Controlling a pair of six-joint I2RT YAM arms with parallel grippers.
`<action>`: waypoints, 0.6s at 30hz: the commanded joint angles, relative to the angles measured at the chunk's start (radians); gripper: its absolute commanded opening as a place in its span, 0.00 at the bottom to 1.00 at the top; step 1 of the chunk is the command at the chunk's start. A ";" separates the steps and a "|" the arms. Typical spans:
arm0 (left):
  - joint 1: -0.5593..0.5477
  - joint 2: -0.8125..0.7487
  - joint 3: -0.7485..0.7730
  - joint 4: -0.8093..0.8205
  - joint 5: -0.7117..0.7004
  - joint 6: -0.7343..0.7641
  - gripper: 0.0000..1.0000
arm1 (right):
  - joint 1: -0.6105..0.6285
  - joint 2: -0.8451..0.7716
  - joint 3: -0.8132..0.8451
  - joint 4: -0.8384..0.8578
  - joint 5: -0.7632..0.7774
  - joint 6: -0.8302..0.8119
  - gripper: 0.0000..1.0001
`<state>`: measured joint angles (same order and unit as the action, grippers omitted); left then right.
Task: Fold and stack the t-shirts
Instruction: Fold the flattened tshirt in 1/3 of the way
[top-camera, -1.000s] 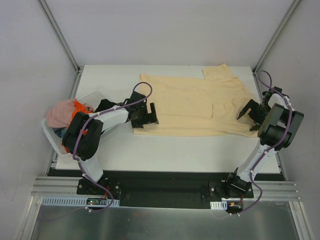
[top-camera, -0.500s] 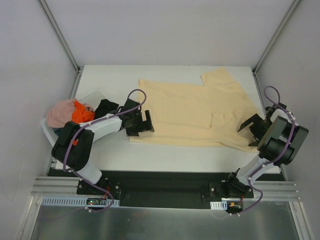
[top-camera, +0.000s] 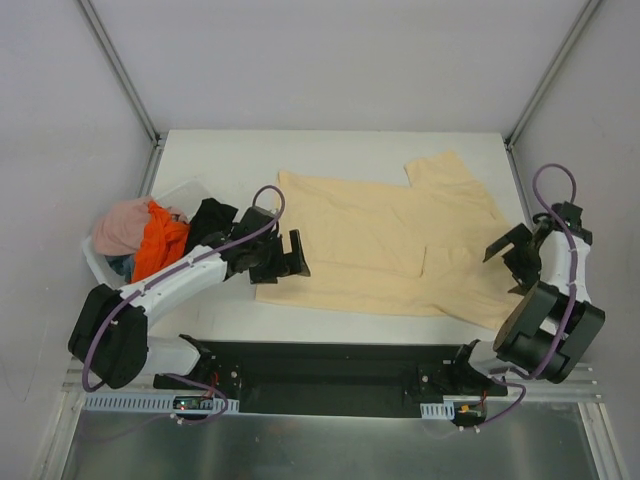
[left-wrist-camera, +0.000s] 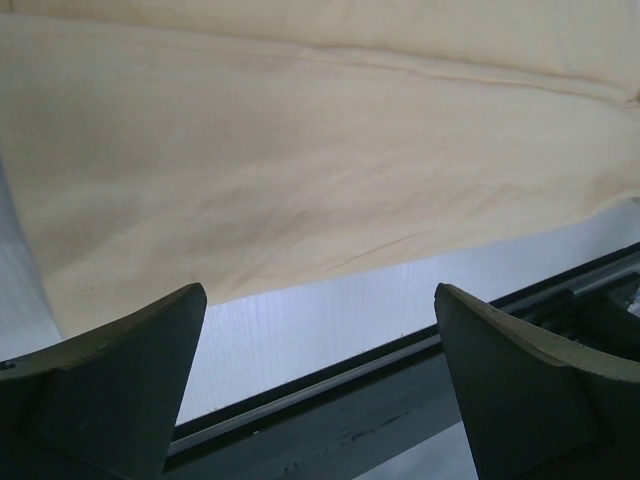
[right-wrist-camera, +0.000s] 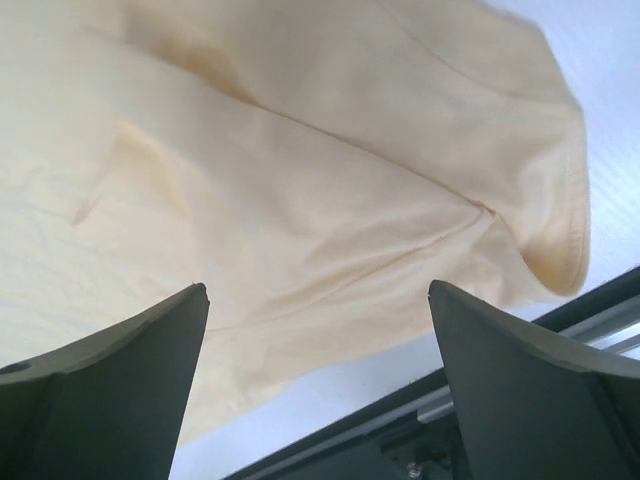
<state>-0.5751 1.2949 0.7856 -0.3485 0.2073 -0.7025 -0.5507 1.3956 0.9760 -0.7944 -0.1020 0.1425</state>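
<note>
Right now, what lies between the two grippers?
Only the pale yellow t-shirt, spread out between the left gripper and right gripper, seen in the top view.

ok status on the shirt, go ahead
Left tool open at yellow shirt, near corner. Right tool open by its sleeve. Shirt flat, unfolded. Other shirts heaped at basket, clear.

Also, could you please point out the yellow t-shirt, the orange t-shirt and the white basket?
yellow t-shirt (top-camera: 380, 240), top view, middle of its body.
orange t-shirt (top-camera: 157, 242), top view, its bunched folds.
white basket (top-camera: 180, 189), top view, far rim.
</note>
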 joint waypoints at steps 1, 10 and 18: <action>-0.008 0.061 0.162 -0.006 -0.034 0.043 0.99 | 0.226 -0.034 0.125 -0.098 0.185 -0.026 0.96; -0.026 0.323 0.302 0.025 -0.019 0.090 0.99 | 0.497 0.213 0.151 -0.020 0.096 -0.034 0.96; -0.089 0.288 0.124 0.025 -0.022 -0.014 0.99 | 0.500 0.341 0.129 -0.008 0.096 -0.027 0.96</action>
<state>-0.6178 1.6314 0.9890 -0.2993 0.1982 -0.6556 -0.0471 1.7367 1.0969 -0.7883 -0.0280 0.1146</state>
